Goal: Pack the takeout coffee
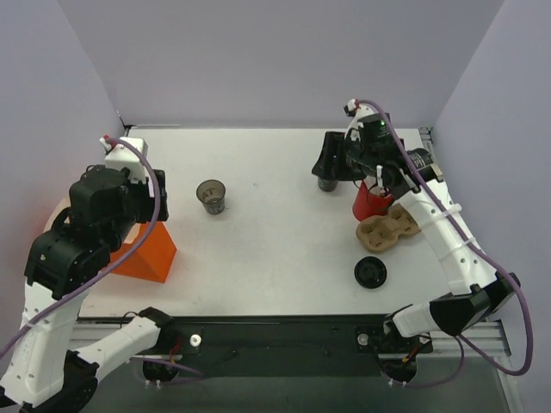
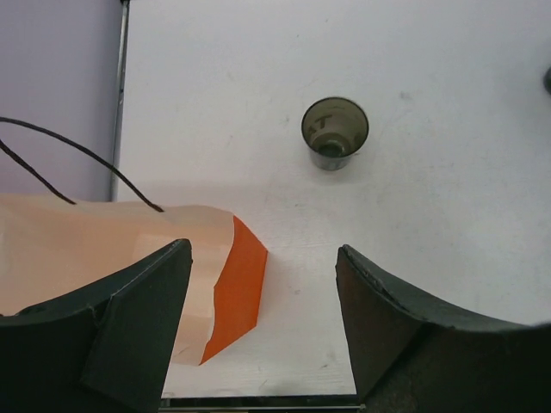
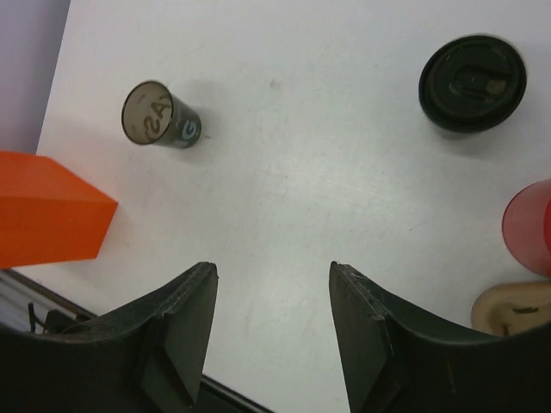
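Note:
The takeout coffee, a small dark cup under a round black lid, stands on the white table at the back right. In the top view the coffee shows only partly, just under my right gripper. That right gripper is open, with bare table between its fingers and the coffee off to the upper right of them. My left gripper is open too, held above the edge of an orange paper bag; its left finger overlaps the bag.
A lidless dark see-through cup stands mid-table. A red cup and a cardboard cup carrier sit right of the coffee. A flat black lid disc lies nearer the front. The orange bag stands at the left front.

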Tool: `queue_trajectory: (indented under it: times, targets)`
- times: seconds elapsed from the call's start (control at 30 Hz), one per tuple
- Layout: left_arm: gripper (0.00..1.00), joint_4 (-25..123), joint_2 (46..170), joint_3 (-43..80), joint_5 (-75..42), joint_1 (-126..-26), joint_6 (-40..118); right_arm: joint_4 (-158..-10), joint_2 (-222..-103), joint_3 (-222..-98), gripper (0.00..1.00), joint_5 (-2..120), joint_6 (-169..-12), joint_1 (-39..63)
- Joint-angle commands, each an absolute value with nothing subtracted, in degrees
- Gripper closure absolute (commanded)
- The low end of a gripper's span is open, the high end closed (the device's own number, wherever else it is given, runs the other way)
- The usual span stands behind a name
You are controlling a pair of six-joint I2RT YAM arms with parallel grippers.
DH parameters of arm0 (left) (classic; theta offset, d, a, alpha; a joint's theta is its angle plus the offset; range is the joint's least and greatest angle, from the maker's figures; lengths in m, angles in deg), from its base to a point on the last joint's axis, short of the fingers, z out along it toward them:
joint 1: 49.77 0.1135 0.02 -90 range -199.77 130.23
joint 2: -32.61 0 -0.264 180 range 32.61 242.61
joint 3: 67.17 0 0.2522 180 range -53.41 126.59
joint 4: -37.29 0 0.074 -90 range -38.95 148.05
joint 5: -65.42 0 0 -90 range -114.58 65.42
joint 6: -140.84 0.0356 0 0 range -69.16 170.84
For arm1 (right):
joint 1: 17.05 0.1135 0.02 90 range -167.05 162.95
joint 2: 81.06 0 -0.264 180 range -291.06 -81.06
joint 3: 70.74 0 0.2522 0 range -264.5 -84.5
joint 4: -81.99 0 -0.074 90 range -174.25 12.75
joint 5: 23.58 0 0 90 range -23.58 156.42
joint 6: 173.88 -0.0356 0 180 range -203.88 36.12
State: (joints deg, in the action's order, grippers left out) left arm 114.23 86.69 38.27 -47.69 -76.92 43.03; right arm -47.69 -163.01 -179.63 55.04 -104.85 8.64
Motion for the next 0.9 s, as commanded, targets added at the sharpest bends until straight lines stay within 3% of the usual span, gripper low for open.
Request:
queue_trajectory:
  times: [0.0,0.27,0.53,0.6,0.63,0.7,0.87]
  targets:
    - [0.23,121.44,90.43,32.38,-52.61,-76.14,43.03,-48.74,-159.29,-172.84,0.45,48.16,-109.10,9.31]
    - [0.24,123.04,92.01,23.58,-52.27,-71.48,38.10,-45.13,-153.31,-174.58,0.44,41.11,-110.60,8.35]
    - [0.32,123.91,93.51,30.17,-46.46,-71.12,37.14,-41.72,-155.77,-177.75,0.45,38.99,-112.71,8.17]
    - [0.38,125.84,94.21,29.39,-48.65,-70.95,35.82,-40.39,-156.82,-179.94,0.45,39.17,-112.62,8.00]
    - [0.55,126.63,95.18,28.51,-48.66,-70.86,35.29,-39.43,-157.17,-180.82,0.45,39.09,-112.36,8.00]
    - [0.70,127.16,95.62,25.00,-48.05,-70.95,32.85,-38.46,-158.14,-182.93,0.45,39.08,-112.10,7.91]
    - [0.71,127.59,96.41,24.54,-47.34,-70.86,31.69,-35.47,-159.63,-186.80,0.46,38.11,-112.01,6.42]
